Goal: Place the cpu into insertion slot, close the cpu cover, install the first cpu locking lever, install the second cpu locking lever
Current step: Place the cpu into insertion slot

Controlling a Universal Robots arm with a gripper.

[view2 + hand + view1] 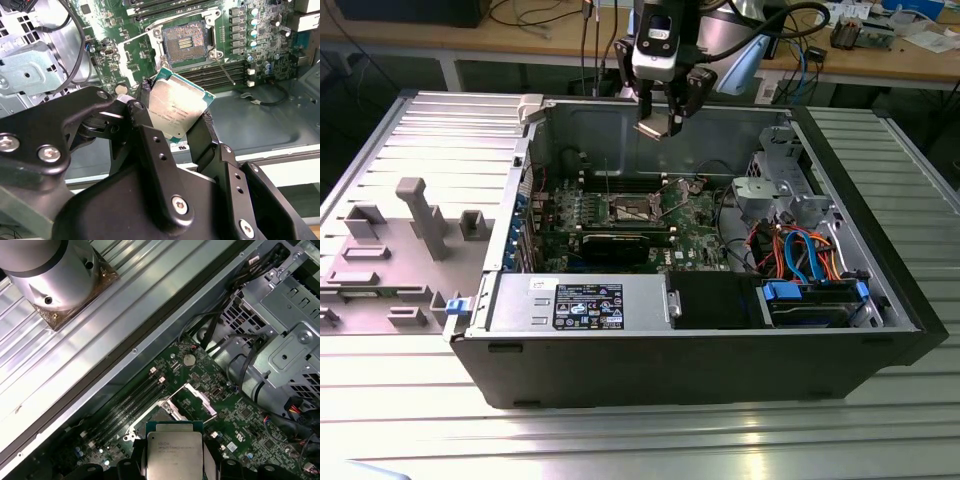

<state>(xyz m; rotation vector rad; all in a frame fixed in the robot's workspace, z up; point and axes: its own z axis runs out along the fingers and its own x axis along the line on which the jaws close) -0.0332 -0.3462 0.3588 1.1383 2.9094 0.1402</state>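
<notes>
My gripper hangs above the open computer case, shut on the cpu. In the second wrist view the cpu, a square chip with a dull silver top, sits tilted between the black fingers. Below it, the insertion slot lies bare with its dark pin field showing on the green board. In the first wrist view the cpu covers part of the insertion slot, and the cpu cover stands raised beside it. A thin locking lever sticks out next to the slot.
A long black memory module stands in front of the socket. The power supply fills the left part of the case's front. A metal drive cage and orange and blue cables crowd the exterior view's right. Memory slots run beside the socket.
</notes>
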